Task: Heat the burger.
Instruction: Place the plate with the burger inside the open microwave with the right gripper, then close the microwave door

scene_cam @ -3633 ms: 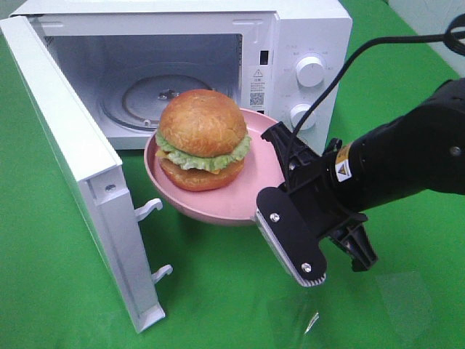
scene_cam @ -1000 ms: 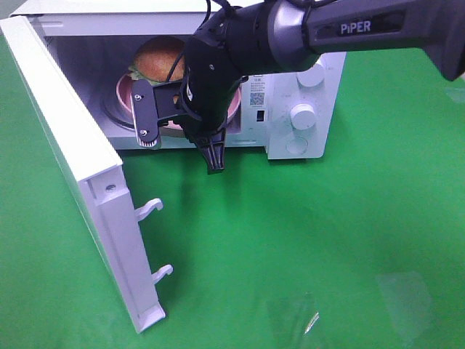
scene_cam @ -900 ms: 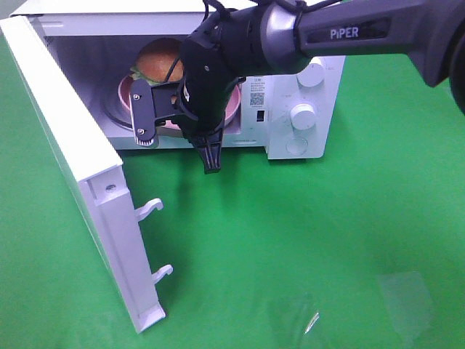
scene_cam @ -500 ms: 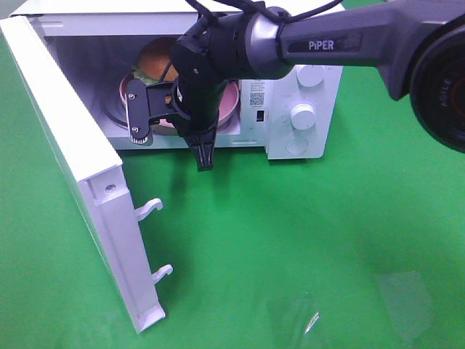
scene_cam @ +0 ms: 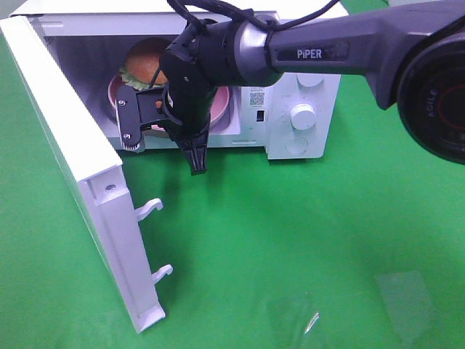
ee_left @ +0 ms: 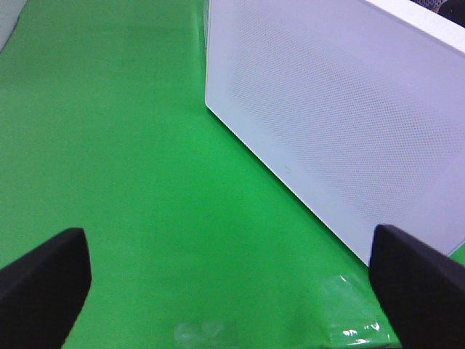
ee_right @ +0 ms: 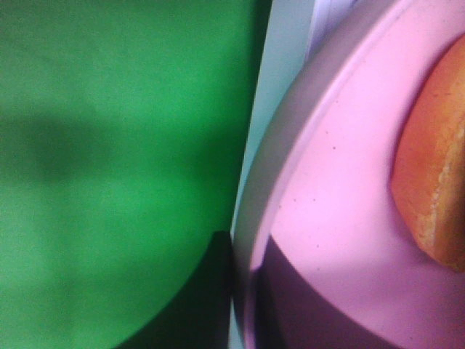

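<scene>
Since the earliest frame, where it hung in front of the oven, the burger [scene_cam: 147, 59] on its pink plate [scene_cam: 112, 93] has passed through the doorway into the microwave [scene_cam: 298, 83]. Over the last half second it has slid a little further toward the hinge side.

The bun is rounded, glossy brown and finely crackled, with a crinkled green lettuce frill below it. The plate is smooth, matte and shallow, with a raised rim. The microwave is a boxy white shell with two round knobs. Its door [scene_cam: 73, 167] is swung wide, and the left wrist view shows a fine dotted grain on the door's outer face. A bright green cloth [scene_cam: 305, 240] covers the table.

The right gripper [scene_cam: 138, 109], black and flat-fingered, is pressed together on the plate's near rim, so the burger sits just beyond its fingers, deeper in the cavity. Whether the plate has touched down inside cannot be told. The left gripper [ee_left: 232, 291] is spread wide above the cloth, near the door but apart from it.
</scene>
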Robot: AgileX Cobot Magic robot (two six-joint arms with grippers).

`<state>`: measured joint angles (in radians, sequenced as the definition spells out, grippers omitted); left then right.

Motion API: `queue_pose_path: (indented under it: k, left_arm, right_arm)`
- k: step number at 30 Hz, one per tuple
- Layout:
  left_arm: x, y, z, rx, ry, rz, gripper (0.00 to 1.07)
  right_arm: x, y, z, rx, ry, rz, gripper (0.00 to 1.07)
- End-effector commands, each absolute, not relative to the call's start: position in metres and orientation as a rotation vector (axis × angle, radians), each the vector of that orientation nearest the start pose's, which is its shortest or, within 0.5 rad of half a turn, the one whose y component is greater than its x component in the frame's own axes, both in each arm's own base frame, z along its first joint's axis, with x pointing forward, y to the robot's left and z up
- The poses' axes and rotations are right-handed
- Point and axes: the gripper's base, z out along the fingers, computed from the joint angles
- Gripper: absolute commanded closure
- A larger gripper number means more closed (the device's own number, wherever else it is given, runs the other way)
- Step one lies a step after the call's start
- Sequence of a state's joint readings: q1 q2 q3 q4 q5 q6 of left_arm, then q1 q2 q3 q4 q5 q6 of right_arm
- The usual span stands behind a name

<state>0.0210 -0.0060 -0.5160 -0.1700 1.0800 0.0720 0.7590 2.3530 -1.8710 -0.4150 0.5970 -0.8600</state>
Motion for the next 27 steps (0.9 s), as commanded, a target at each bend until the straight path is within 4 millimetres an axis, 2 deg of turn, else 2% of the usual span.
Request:
queue_pose_path:
  k: [1,5,6,7,9,10,11,12,13,14,15,20,27]
  left_arm:
    - [-0.009,-0.014,0.282,0.065,2.013,-0.148,0.09]
    - [-0.009,-0.014,0.282,0.065,2.013,-0.148,0.09]
    - [-0.009,-0.014,0.282,0.065,2.013,-0.148,0.09]
    - [-0.009,-0.014,0.282,0.065,2.013,-0.148,0.09]
    - [-0.009,-0.014,0.282,0.065,2.013,-0.148,0.09]
    - [-0.009,-0.014,0.282,0.065,2.013,-0.148,0.09]
    - [-0.009,-0.014,0.282,0.065,2.013,-0.148,0.09]
    - [-0.009,-0.014,0.282,0.065,2.013,-0.148,0.09]
    - [-0.009,-0.014,0.282,0.065,2.013,-0.148,0.09]
    - [-0.009,-0.014,0.282,0.065,2.013,-0.148,0.09]
    - [-0.009,-0.014,0.282,0.065,2.013,-0.148,0.09]
    - [-0.009,-0.014,0.282,0.065,2.013,-0.148,0.09]
    - [-0.009,-0.014,0.282,0.065,2.013,-0.148,0.09]
  right_arm:
    - [0.392,0.345,0.157,-2.034,1.451,-0.475,1.03]
    - [0.392,0.345,0.157,-1.996,1.494,-0.455,0.95]
    - [0.392,0.345,0.158,-1.983,1.506,-0.450,0.90]
    - [0.392,0.345,0.158,-1.983,1.506,-0.450,0.90]
    - [0.392,0.344,0.161,-1.977,1.509,-0.450,0.80]
    - [0.392,0.344,0.161,-1.977,1.509,-0.450,0.80]
    - [0.392,0.344,0.160,-1.976,1.513,-0.449,0.72]
    - [0.392,0.344,0.160,-1.976,1.513,-0.449,0.72]
    - [0.391,0.343,0.162,-1.969,1.525,-0.447,0.66]
    - [0.391,0.343,0.162,-1.969,1.525,-0.447,0.66]
    - [0.391,0.342,0.163,-1.963,1.543,-0.447,0.61]
    - [0.389,0.340,0.171,-1.937,1.563,-0.439,0.55]
    - [0.378,0.330,0.168,-1.973,1.577,-0.433,0.53]
